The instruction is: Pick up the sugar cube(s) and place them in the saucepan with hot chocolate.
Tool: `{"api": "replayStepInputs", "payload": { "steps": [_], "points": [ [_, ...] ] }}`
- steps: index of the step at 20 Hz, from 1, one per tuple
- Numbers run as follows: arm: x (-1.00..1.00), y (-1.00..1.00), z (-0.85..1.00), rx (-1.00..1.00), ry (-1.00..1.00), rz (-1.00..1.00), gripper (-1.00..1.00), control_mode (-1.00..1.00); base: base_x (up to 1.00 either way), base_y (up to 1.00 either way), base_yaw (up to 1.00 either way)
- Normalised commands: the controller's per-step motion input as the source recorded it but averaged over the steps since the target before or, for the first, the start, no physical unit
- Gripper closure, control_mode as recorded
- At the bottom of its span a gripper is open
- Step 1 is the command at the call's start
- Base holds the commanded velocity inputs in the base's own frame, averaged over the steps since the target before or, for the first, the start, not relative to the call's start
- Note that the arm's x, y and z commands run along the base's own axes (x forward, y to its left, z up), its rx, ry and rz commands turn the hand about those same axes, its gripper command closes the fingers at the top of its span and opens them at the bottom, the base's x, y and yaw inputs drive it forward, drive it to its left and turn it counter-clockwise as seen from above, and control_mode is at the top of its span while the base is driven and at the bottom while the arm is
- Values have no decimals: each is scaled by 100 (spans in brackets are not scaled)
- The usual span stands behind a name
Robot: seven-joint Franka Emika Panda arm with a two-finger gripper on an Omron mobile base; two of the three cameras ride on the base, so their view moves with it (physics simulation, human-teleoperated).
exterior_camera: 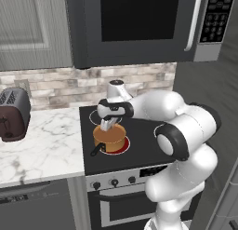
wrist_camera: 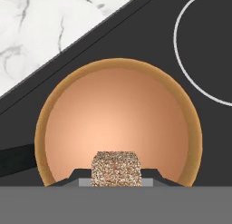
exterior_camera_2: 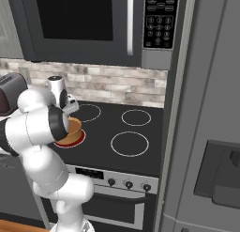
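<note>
Cube over the pan

My gripper [wrist_camera: 116,181] pinches one cube [wrist_camera: 116,168] above the saucepan [wrist_camera: 118,128]; the release is left, then the second cube.

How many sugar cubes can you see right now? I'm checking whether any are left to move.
1: a sugar cube held between the end effector fingertips, above the saucepan. Another may be hidden from these views.

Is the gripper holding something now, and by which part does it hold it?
Yes: the gripper pinches a sugar cube by two opposite side faces, above the saucepan.
</note>
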Motion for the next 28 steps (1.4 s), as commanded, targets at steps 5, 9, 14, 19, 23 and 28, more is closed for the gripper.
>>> {"api": "replayStepInputs", "payload": {
  "steps": [5, 9, 14, 19, 23, 28],
  "points": [
    [0, 0, -28, 0, 0, 0, 100, -100, 0, 0, 0],
    [0, 0, -27, 0, 0, 0, 100, -100, 0, 0, 0],
    [0, 0, -17, 0, 0, 0, 100, -100, 0, 0, 0],
    [0, 0, 0, 0, 0, 0, -100, -100, 0, 0, 0],
    [0, 0, 0, 0, 0, 0, -100, -100, 0, 0, 0],
    [0, 0, 0, 0, 0, 0, -100, -100, 0, 0, 0]
  ]
}}
